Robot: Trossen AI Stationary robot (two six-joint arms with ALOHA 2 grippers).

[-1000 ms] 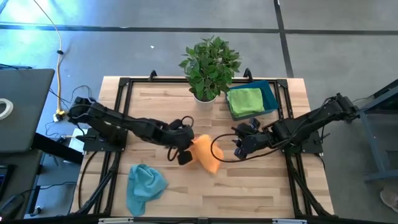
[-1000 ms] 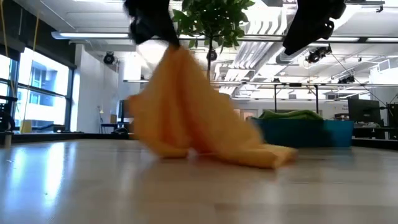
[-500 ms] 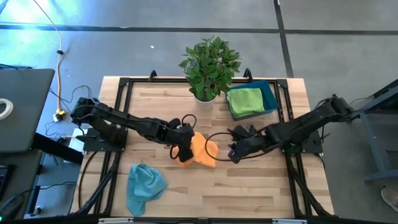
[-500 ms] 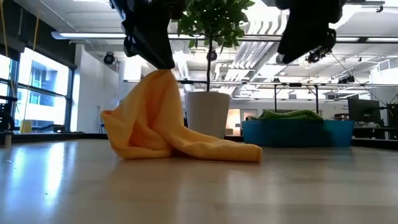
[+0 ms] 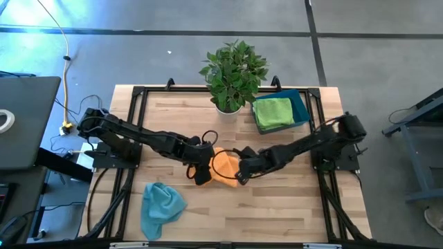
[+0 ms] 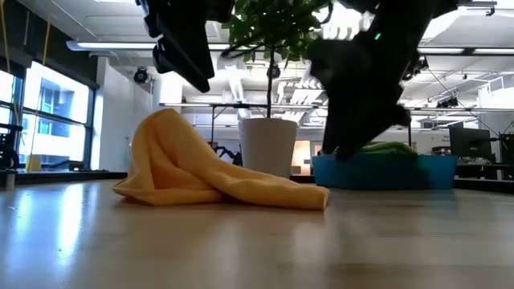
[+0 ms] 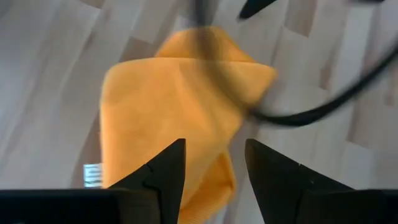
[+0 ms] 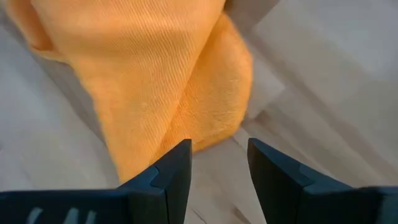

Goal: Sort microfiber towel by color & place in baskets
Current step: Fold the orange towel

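Observation:
An orange towel (image 5: 223, 164) lies crumpled in a low heap (image 6: 205, 172) on the middle of the table. My left gripper (image 5: 203, 174) hangs open just above the heap's left end (image 7: 168, 106), apart from it in the low view (image 6: 189, 60). My right gripper (image 5: 240, 173) is open and low over the towel's right end (image 8: 155, 81), its fingers over the cloth's edge and the bare wood. A blue towel (image 5: 163, 203) lies bunched near the front left. A green towel (image 5: 273, 113) rests in the teal basket (image 5: 300, 104) at the back right.
A potted plant (image 5: 232, 69) in a white pot (image 6: 269, 148) stands at the table's far edge, next to the basket (image 6: 418, 171). Black frame rails (image 5: 135, 104) run along the table's sides. Bare wood lies open at the front right (image 5: 277, 214).
My left gripper has lowered the hanging orange towel, opened and let it go. The towel has dropped into a low heap on the table. My right gripper has come down and toward the table's left, to the towel's right end, and has rolled as it went.

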